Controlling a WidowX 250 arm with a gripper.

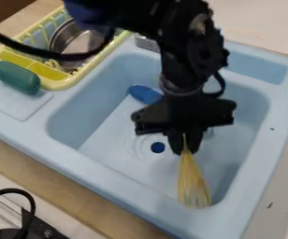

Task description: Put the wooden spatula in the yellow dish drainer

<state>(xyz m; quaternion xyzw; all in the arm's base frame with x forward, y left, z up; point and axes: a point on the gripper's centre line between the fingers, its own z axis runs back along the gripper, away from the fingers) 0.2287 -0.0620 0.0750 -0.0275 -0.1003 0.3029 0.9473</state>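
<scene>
The black gripper (185, 144) hangs over the right part of the light blue sink, shut on the handle end of the slotted wooden spatula (192, 181). The spatula points down toward the sink's near right corner, its slotted head lowest; whether it touches the basin cannot be told. At the upper left, the yellow dish drainer (60, 84) stands on the sink's left ledge, with a round metal pan (82, 41) inside it. The arm and its cable cover part of the drainer.
A dark green object (16, 77) rests by the drainer's near corner. A blue ribbed object (145, 94) lies in the sink (97, 161) behind the gripper. The raised sink rim surrounds the basin. Black equipment with a cable (39, 226) sits at the lower left.
</scene>
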